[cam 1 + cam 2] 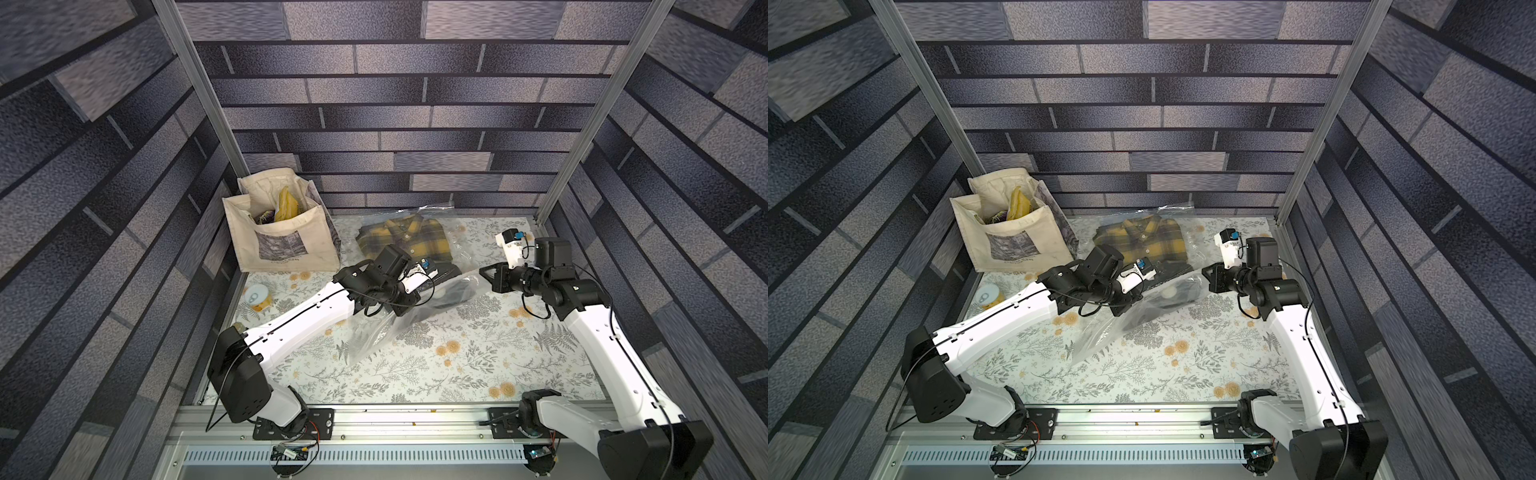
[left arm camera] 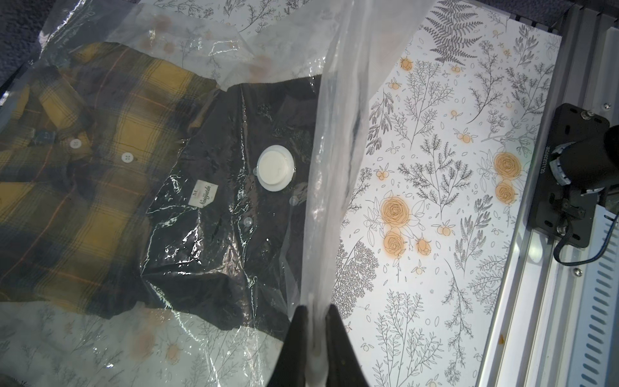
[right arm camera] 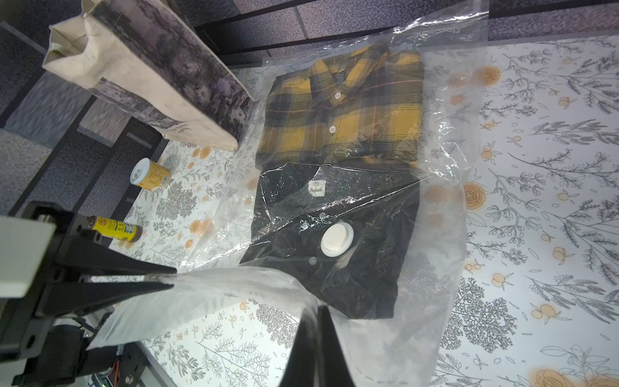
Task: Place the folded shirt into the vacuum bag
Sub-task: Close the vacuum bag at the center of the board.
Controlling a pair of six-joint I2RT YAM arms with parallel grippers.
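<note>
The vacuum bag, clear and crinkly, lies flat on the floral table towards the back. Through the plastic I see a folded yellow plaid shirt at the far end. A folded black shirt lies nearer, under the white valve cap. The bag's near edge is lifted off the table between my two grippers. My left gripper is shut on that edge. My right gripper is shut on it further along.
A cream canvas tote bag stands at the back left, close to the vacuum bag. A yellow can and a small yellow bottle lie at the left. Patterned walls close three sides; a metal rail runs along the front.
</note>
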